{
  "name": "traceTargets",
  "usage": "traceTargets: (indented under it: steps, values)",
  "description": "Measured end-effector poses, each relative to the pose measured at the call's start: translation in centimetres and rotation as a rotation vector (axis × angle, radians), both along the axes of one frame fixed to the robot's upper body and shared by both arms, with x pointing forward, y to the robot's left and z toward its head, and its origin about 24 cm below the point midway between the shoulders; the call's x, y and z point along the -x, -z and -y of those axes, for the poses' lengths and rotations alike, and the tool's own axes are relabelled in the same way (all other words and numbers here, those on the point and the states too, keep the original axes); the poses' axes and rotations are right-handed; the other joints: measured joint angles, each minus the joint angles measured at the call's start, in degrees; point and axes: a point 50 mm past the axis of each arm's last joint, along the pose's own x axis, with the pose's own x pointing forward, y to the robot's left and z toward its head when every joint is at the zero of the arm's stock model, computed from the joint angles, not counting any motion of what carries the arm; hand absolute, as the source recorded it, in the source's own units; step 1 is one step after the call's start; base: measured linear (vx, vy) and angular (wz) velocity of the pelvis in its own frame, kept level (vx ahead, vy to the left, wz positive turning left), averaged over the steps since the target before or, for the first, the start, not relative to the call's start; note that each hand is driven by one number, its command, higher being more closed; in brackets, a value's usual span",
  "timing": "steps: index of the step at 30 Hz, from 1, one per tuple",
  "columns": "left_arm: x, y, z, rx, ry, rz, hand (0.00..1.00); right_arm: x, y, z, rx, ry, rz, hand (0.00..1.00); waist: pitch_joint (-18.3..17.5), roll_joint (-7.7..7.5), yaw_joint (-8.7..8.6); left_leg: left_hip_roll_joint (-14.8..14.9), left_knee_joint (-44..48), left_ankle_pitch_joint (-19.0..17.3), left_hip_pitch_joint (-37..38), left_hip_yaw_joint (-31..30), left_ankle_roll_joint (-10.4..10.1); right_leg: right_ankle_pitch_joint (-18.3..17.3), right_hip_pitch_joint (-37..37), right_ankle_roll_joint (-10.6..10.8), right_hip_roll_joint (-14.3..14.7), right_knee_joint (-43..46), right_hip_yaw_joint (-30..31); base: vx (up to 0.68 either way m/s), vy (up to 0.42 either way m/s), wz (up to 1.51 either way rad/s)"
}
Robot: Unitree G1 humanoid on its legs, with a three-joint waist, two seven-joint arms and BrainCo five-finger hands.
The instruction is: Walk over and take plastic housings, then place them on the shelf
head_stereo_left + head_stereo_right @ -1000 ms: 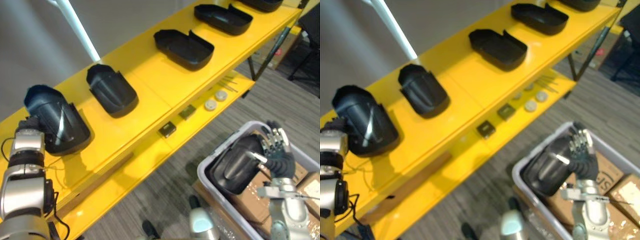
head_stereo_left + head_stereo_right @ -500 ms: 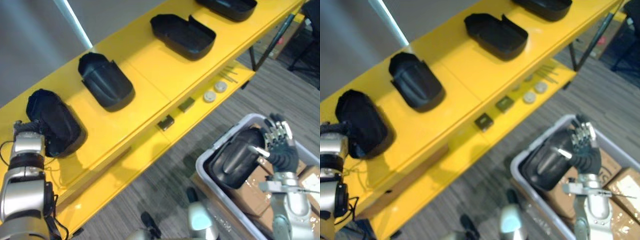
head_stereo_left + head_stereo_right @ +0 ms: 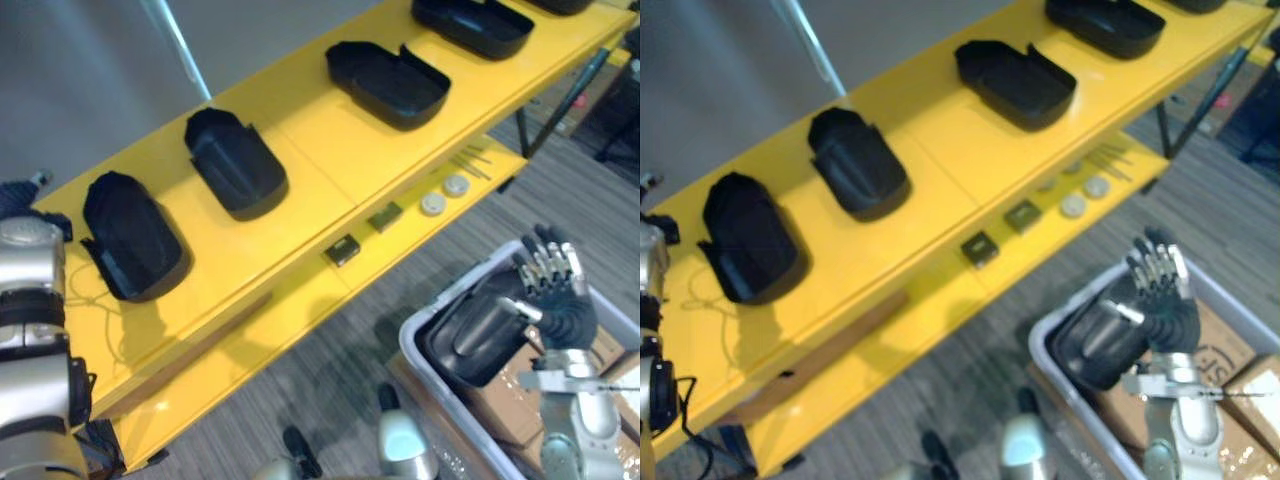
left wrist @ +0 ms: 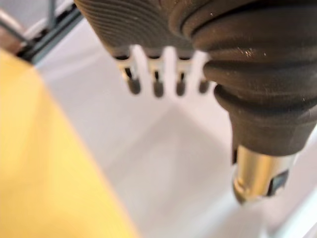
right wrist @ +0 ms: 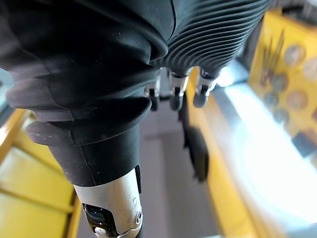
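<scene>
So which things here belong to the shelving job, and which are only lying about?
Job:
- shelved housings
- housing in the bin
- grey bin
- yellow shelf
- right hand, open beside the binned housing

Lying about:
- round discs
- square blocks
- thin rods
- wooden strip
- cardboard boxes

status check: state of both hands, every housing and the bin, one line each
Left hand: open, empty.
Right hand: open, fingers straight, over the grey bin.
Leftmost housing: on top shelf, hollow up, free.
Second housing: same.
Third housing: same.
Fourth housing: same.
Fifth housing: same shelf, mostly cut off.
Bin housing: in grey bin, domed side up, not gripped.
</scene>
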Motion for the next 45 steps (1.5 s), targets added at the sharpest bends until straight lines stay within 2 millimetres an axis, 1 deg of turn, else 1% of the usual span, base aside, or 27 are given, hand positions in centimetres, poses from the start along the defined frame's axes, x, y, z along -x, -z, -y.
traceTargets:
  steps: [3,6,8,10,12,13,14,15,16,18,19,21,22,24,25,26,27,29,30,31,32,33,36,37,38,43,45]
  values:
    - [-0.4,-0.7,0.6,-0.028,0.028,0.029,0.00,-0.6,0.1,-0.6,-0.016,-0.026,0.007,0.00,-2.6,-0.20,0.96,-0.1,-1.2,0.5,0.1,-1.1,-0.2,0.0,0.6,0.0,0.0,-0.8,-1.2,0.05,-0.005,0.22]
    - [-0.8,-1.7,1.4,-0.072,0.063,0.072,0.00,-1.0,-0.5,-1.0,-0.019,-0.037,0.059,0.00,-3.7,-0.64,2.20,-0.1,-1.4,0.5,1.8,-1.7,-0.2,0.0,3.0,0.0,-0.1,-1.5,-2.0,0.07,0.002,0.15]
    - [-0.7,-3.0,2.2,-0.116,0.078,0.157,0.00,-1.5,-1.4,-1.2,-0.027,-0.021,0.119,0.00,-5.1,-0.67,2.95,-0.3,-1.5,0.5,1.8,-3.0,-0.2,0.0,4.4,0.0,-0.2,-2.4,-3.6,0.03,-0.010,0.28]
    - [-0.2,-4.1,2.7,-0.151,0.084,0.247,0.00,-1.8,-2.3,-1.5,-0.012,-0.003,0.175,0.00,-6.2,-0.51,4.34,-0.3,-1.6,0.5,1.6,-3.9,-0.2,0.0,4.8,0.0,-0.2,-2.7,-4.6,0.01,-0.012,0.25]
    - [2.4,-4.7,2.1,-0.178,0.043,0.392,0.00,-2.3,-3.6,-1.8,0.018,0.003,0.250,0.00,-7.7,-0.06,5.77,-0.3,-2.1,0.9,1.8,-5.2,0.0,0.0,5.8,0.0,-0.3,-3.1,-6.0,0.01,-0.013,0.27]
    - [3.3,-4.6,1.8,-0.186,0.025,0.421,0.00,-2.4,-3.8,-1.9,0.028,0.004,0.263,0.00,-8.1,0.06,5.92,-0.4,-2.1,0.9,1.9,-5.9,0.0,0.0,6.4,0.0,-0.3,-3.3,-6.5,0.01,-0.010,0.34]
    - [4.6,-4.4,1.2,-0.196,-0.012,0.460,0.00,-2.5,-4.1,-1.9,0.044,0.007,0.275,0.00,-8.8,0.15,6.55,-0.4,-2.1,0.9,1.9,-6.4,0.0,0.0,7.0,-0.1,-0.3,-3.7,-7.5,0.01,-0.022,0.35]
    - [6.9,-3.4,0.0,-0.203,-0.095,0.492,0.00,-2.7,-4.3,-2.0,0.069,0.014,0.280,0.00,-10.2,0.19,8.29,-0.4,-2.2,1.1,1.8,-7.6,-0.1,-0.1,7.6,0.0,-0.3,-4.3,-8.2,0.00,-0.023,0.34]
    - [7.8,-2.9,-0.6,-0.200,-0.131,0.501,0.00,-2.8,-4.3,-2.0,0.077,0.021,0.280,0.00,-10.5,0.22,8.83,-0.4,-2.1,1.1,1.8,-7.9,-0.1,-0.1,8.2,0.0,-0.3,-4.6,-9.0,-0.02,-0.037,0.45]
    - [11.5,0.9,-2.6,-0.145,-0.315,0.502,0.00,-3.2,-3.7,-1.8,0.093,0.037,0.249,0.00,-12.8,-0.07,10.92,-0.6,-3.3,2.0,1.8,-9.9,-0.4,-0.3,9.6,-0.1,-0.2,-6.0,-11.2,-0.03,-0.036,0.49]
    - [12.6,2.1,-3.1,-0.129,-0.369,0.484,0.00,-3.3,-3.4,-1.8,0.095,0.037,0.239,0.00,-13.3,-0.17,11.78,-0.6,-3.6,2.2,1.8,-10.8,-0.4,-0.3,10.0,-0.1,-0.1,-6.4,-12.0,-0.02,-0.036,0.48]
    - [16.8,7.1,-4.7,-0.057,-0.557,0.379,0.00,-3.5,-2.8,-1.8,0.092,0.040,0.209,0.00,-14.0,-1.06,13.87,-0.7,-4.1,2.8,1.5,-12.7,-0.6,-0.6,10.9,-0.3,0.0,-6.8,-14.2,-0.05,-0.033,0.46]
    - [18.0,8.6,-4.8,-0.034,-0.604,0.347,0.00,-3.5,-2.7,-1.8,0.089,0.039,0.207,0.00,-14.2,-1.33,14.75,-0.7,-4.1,2.8,1.3,-13.0,-0.6,-0.7,11.0,-0.4,0.1,-6.9,-14.5,-0.06,-0.021,0.40]
    - [22.6,13.9,-5.0,0.084,-0.753,0.215,0.00,-3.7,-2.3,-2.6,0.085,0.023,0.193,0.00,-15.1,-2.79,15.93,-0.9,-4.1,3.2,-0.2,-15.2,-0.5,-1.1,11.1,-0.7,0.0,-7.2,-16.9,-0.03,-0.020,0.45]
    - [23.7,15.2,-5.0,0.114,-0.785,0.169,0.00,-3.8,-2.2,-2.9,0.084,0.020,0.187,0.00,-15.1,-2.86,16.32,-0.9,-4.1,3.3,-0.4,-15.4,-0.6,-1.1,11.0,-0.7,0.0,-7.2,-17.1,-0.01,-0.014,0.28]
    - [25.5,17.5,-4.7,0.174,-0.838,0.097,0.00,-4.0,-1.9,-3.4,0.076,0.014,0.173,0.00,-15.4,-3.35,17.03,-0.9,-4.2,3.5,-0.4,-15.5,-0.8,-1.1,11.0,-0.7,0.0,-7.1,-17.1,0.00,-0.006,0.09]
    - [28.4,21.3,-3.6,0.284,-0.922,-0.012,0.00,-4.3,-1.4,-4.0,0.065,0.003,0.151,0.00,-15.8,-3.89,17.79,-1.0,-4.3,3.4,-0.5,-15.6,-0.8,-1.1,11.0,-0.7,0.0,-7.1,-17.2,0.00,0.000,0.05]
    - [31.2,25.0,-1.8,0.411,-0.974,-0.127,0.00,-4.5,-1.0,-4.5,0.058,-0.006,0.134,0.00,-16.0,-4.37,18.12,-1.1,-4.4,3.4,-0.6,-15.9,-0.8,-1.1,11.0,-0.7,-0.1,-7.0,-17.3,0.00,0.003,0.07]
    - [33.3,27.9,0.2,0.511,-0.992,-0.243,0.00,-5.0,-0.8,-5.0,0.052,-0.019,0.120,0.00,-16.1,-4.53,18.18,-1.2,-4.4,3.4,-1.2,-16.2,-0.8,-1.2,11.1,-0.6,-0.2,-7.0,-17.4,-0.01,0.004,0.11]
    - [34.6,30.3,2.4,0.607,-0.982,-0.335,0.00,-5.3,-0.7,-5.1,0.048,-0.021,0.107,0.00,-16.2,-4.74,18.19,-1.3,-4.4,3.4,-1.4,-16.6,-0.8,-1.3,11.0,-0.6,-0.2,-6.9,-17.6,-0.02,-0.001,0.12]
    - [35.1,31.3,3.5,0.665,-0.972,-0.361,0.00,-5.5,-0.7,-5.3,0.047,-0.026,0.100,0.00,-16.1,-4.81,18.20,-1.3,-4.4,3.4,-1.4,-16.8,-0.7,-1.3,11.1,-0.6,-0.2,-6.9,-17.8,-0.01,-0.006,0.15]
    - [36.0,33.1,5.4,0.783,-0.936,-0.399,0.00,-5.9,-0.6,-5.6,0.048,-0.039,0.086,0.00,-16.1,-4.84,18.20,-1.2,-4.4,3.4,-1.4,-17.1,-0.7,-1.5,11.3,-0.6,-0.1,-6.8,-18.3,-0.01,-0.017,0.12]
    - [36.5,35.7,9.0,0.962,-0.791,-0.495,0.00,-6.3,-0.3,-6.7,0.053,-0.088,0.050,0.00,-16.0,-4.82,18.21,-0.7,-4.4,3.4,-1.3,-17.2,-0.7,-2.5,11.2,-0.8,0.0,-5.9,-18.6,0.00,-0.030,0.07]
    - [36.4,36.0,9.5,0.983,-0.752,-0.511,0.00,-6.4,-0.2,-6.9,0.053,-0.098,0.041,0.00,-15.9,-4.83,18.17,-0.6,-4.4,3.4,-1.3,-17.2,-0.7,-2.6,11.2,-0.9,0.1,-5.9,-18.6,0.00,0.000,0.00]
    - [29.1,38.0,14.4,1.107,-0.207,-0.597,0.00,-6.3,0.5,-8.2,-0.015,-0.129,0.017,0.00,-12.2,-5.07,16.20,-0.8,-4.5,3.6,-0.1,-13.6,-1.1,-3.5,11.9,0.2,-1.1,-4.1,-18.9,0.00,0.000,0.00]
    - [29.0,38.0,14.4,1.106,-0.200,-0.599,0.00,-6.2,0.5,-8.2,-0.015,-0.129,0.015,0.00,-11.9,-5.13,15.95,-0.8,-4.5,3.6,-0.1,-13.5,-1.1,-3.5,11.9,0.2,-1.2,-4.1,-18.9,0.00,0.000,0.00]
    - [28.4,38.0,14.7,1.100,-0.171,-0.610,0.00,-5.9,1.0,-8.1,-0.021,-0.123,-0.001,0.00,-11.1,-5.52,15.71,-0.9,-4.5,3.6,-0.1,-13.3,-1.1,-3.4,11.7,0.3,-1.3,-4.0,-18.8,0.00,0.000,-0.02]
